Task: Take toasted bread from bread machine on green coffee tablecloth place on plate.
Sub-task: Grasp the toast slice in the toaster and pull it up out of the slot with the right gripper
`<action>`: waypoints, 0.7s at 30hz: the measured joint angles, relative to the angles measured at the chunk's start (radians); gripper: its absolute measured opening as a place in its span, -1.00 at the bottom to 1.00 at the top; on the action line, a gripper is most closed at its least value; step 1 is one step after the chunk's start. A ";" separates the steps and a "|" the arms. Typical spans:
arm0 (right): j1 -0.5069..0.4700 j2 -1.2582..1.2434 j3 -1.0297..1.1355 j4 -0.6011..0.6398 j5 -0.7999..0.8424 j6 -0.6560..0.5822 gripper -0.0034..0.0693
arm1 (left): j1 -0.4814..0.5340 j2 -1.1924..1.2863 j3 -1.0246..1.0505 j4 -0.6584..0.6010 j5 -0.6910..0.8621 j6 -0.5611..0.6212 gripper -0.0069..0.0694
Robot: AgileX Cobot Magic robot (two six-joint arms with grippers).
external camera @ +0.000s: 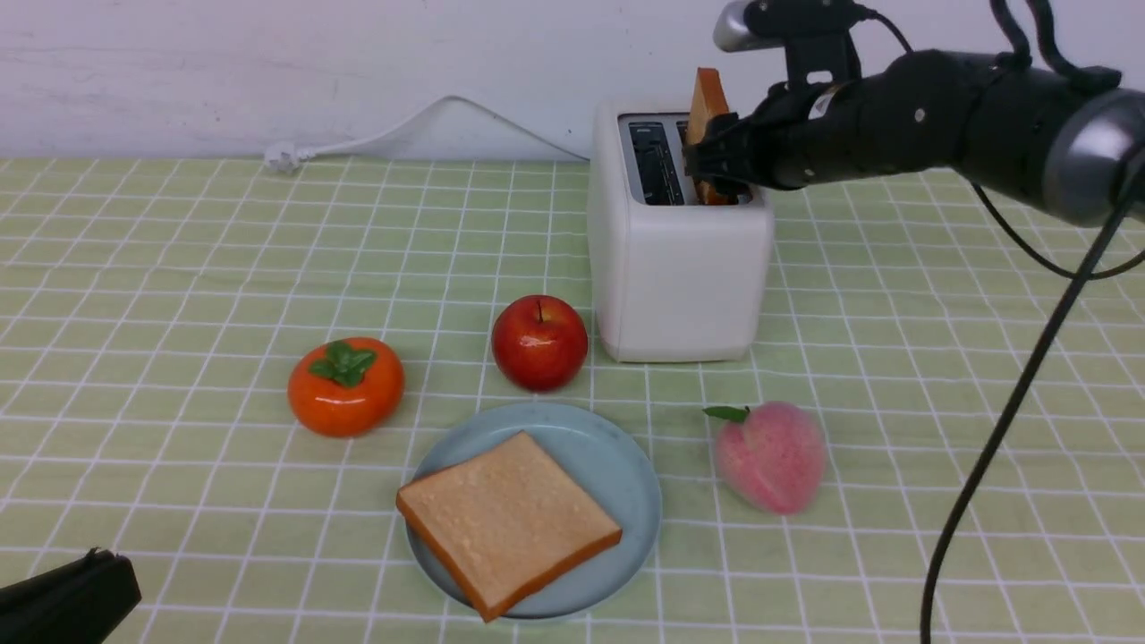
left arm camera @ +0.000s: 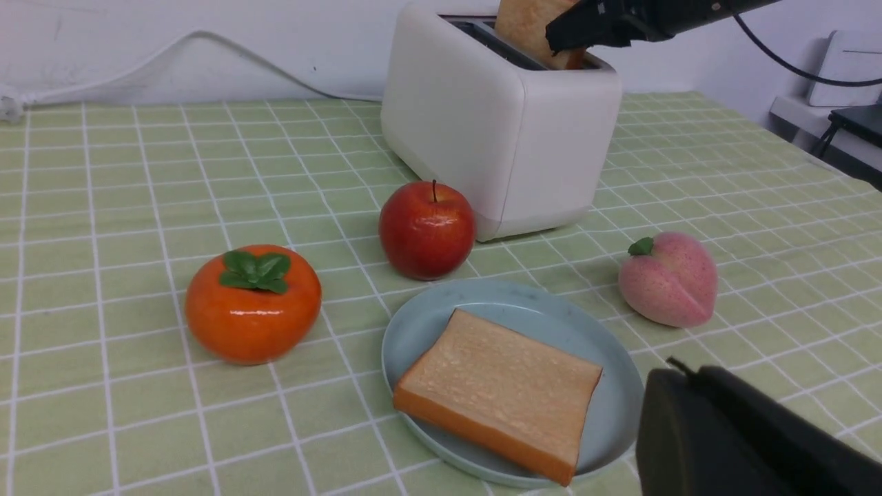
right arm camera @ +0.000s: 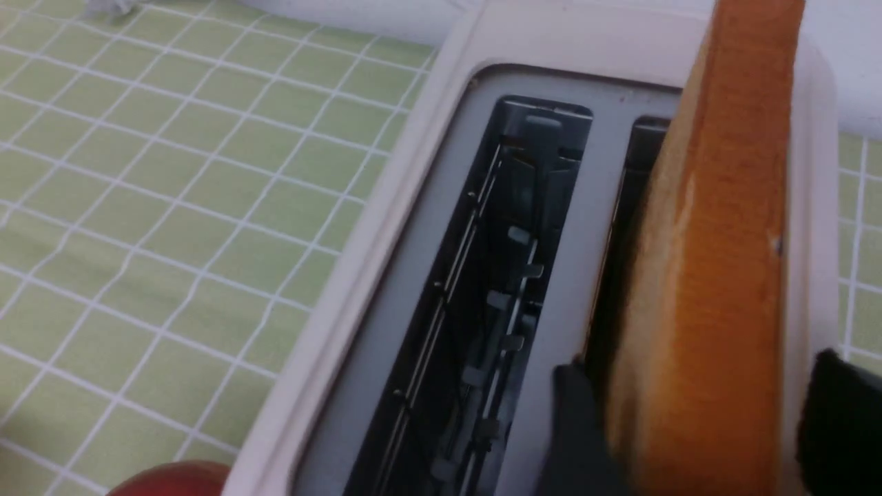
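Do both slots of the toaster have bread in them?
No, one slot is empty down to its wires; only the other holds a slice of toast.

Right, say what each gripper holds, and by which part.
Nothing is gripped yet. The right gripper straddles the toasted bread in the bread machine, low near the slot, one finger clear of it. The left gripper is shut, empty.

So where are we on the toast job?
Done: one toast slice lies flat on the plate. In hand: the right gripper straddles the second slice, which stands in the toaster, jaws not yet closed on it. Left: grip it, lift it out, set it on the plate.
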 joint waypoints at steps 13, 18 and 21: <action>0.001 -0.014 -0.001 0.001 -0.038 0.009 -0.58 | 0.000 0.000 0.000 0.000 0.001 0.000 -0.85; 0.001 -0.155 -0.001 0.008 -0.015 0.011 -0.58 | 0.000 0.000 0.000 0.000 0.002 0.000 -0.85; 0.001 -0.284 -0.001 0.009 0.091 0.011 -0.58 | 0.000 0.000 0.000 0.000 0.002 0.000 -0.85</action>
